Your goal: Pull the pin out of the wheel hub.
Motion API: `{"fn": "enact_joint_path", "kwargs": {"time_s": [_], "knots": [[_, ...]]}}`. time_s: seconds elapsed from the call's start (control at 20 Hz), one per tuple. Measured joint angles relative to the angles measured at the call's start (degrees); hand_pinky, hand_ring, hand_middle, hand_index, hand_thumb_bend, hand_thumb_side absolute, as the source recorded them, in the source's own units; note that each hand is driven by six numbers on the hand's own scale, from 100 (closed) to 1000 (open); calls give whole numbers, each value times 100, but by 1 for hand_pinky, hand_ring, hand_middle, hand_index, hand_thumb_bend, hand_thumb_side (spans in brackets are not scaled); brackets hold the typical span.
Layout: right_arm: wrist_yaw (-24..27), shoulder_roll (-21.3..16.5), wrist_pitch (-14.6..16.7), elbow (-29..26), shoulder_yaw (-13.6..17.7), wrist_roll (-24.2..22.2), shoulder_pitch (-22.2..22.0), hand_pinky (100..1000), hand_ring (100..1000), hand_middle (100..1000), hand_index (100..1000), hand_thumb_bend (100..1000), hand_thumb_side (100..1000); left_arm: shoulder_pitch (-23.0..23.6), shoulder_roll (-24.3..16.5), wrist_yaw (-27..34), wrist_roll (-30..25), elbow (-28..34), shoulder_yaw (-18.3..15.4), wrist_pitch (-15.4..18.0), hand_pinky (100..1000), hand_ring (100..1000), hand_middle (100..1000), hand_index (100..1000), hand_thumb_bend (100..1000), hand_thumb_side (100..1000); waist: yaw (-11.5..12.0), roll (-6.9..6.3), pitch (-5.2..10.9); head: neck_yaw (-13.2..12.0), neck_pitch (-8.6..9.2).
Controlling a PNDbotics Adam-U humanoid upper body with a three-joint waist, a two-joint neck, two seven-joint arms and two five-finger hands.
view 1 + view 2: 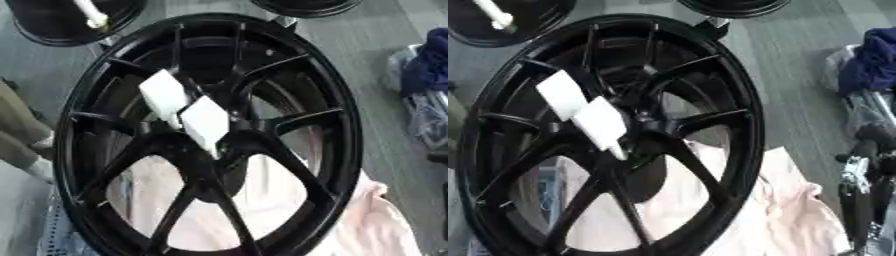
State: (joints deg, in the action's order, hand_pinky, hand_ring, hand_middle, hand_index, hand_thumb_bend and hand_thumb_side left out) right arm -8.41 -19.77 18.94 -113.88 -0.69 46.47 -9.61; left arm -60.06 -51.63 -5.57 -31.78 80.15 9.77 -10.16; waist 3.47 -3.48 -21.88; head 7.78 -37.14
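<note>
Black wheel hub (210, 140) on pale pink cloth (367, 225), two white blocks (184, 107) over its centre, pin hidden, right hand (864, 175) partly cut off, fingers' state unclear.

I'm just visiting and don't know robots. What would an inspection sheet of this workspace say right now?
Surface: grey floor; pale pink cloth under the wheel.
Job's things: black spoked wheel hub, tilted; two white blocks at its centre; which part is the pin, cannot tell.
Clutter: dark blue cloth at the right; second black wheel at the top left, with a white piece on it.
Hands: a black and silver part at the right edge may be the right hand; fingers unclear. Left hand: nothing seen.
Cables: nothing seen.
Surroundings: another dark wheel at the top.
</note>
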Motion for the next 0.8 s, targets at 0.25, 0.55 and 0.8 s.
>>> {"fn": "enact_joint_path", "kwargs": {"time_s": [0.25, 0.55, 0.8], "knots": [[-15, 13, 12, 0, 0, 30, 10, 518, 789, 727, 781, 100, 649, 871, -578, 357, 580, -360, -687, 85, 684, 428, 202, 382, 100, 304, 30, 60, 0, 3, 0], [-15, 41, 21, 0, -1, 27, 80, 518, 789, 728, 781, 100, 651, 1698, -745, 403, 1209, -845, -1042, 161, 691, 445, 221, 400, 100, 267, 55, 187, -4, 19, 2], [6, 63, 39, 0, -3, 8, 152, 518, 789, 728, 782, 100, 653, 2021, -717, 285, 1235, -1012, -1032, 229, 767, 574, 434, 624, 100, 295, 46, 254, -48, 7, 7]]}}
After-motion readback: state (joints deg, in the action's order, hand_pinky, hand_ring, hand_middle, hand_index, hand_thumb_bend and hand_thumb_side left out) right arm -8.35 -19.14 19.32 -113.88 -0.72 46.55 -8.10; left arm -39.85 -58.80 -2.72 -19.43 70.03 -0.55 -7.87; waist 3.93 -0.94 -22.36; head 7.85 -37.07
